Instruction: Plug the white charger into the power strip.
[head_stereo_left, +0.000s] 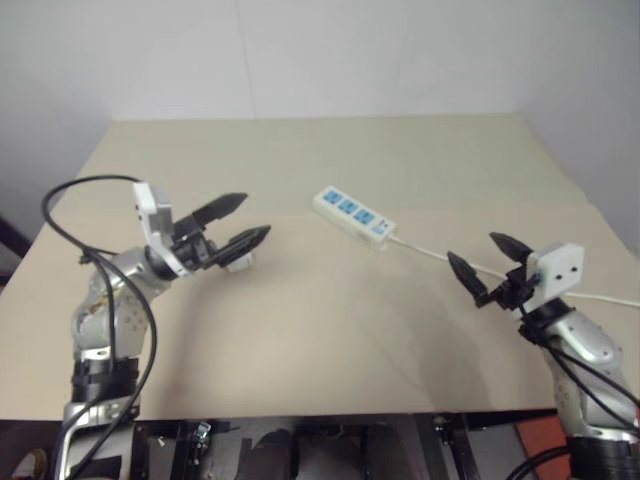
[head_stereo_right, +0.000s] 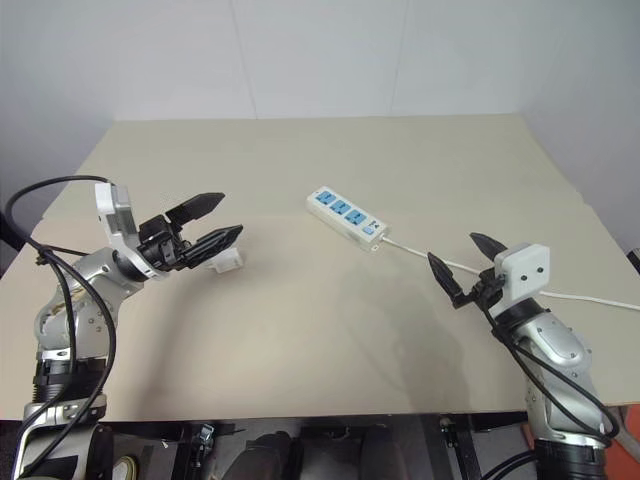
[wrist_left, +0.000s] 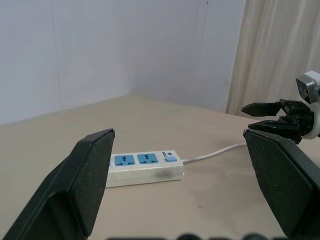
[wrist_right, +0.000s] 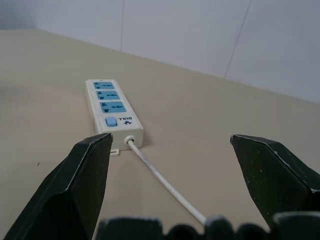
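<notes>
The power strip (head_stereo_left: 354, 216) lies flat at the table's middle, a white bar with three blue socket faces up and a blue switch at its right end. Its thin white cord (head_stereo_left: 430, 250) runs off to the right. The white charger (head_stereo_right: 226, 260) rests on the table to the left of the strip. My left gripper (head_stereo_right: 231, 214) hovers open high above the charger, partly covering it, fingers pointing right toward the strip. My right gripper (head_stereo_right: 453, 247) stands open over the cord, right of the strip, pointing left. Both wrist views show the strip (wrist_left: 142, 167) (wrist_right: 112, 112) ahead between spread fingers.
The tan table (head_stereo_left: 330, 340) is bare in front of the strip and behind it, with white walls close at the back. A black cable (head_stereo_left: 75, 190) loops beside my left arm. The table's front edge runs just below both arms.
</notes>
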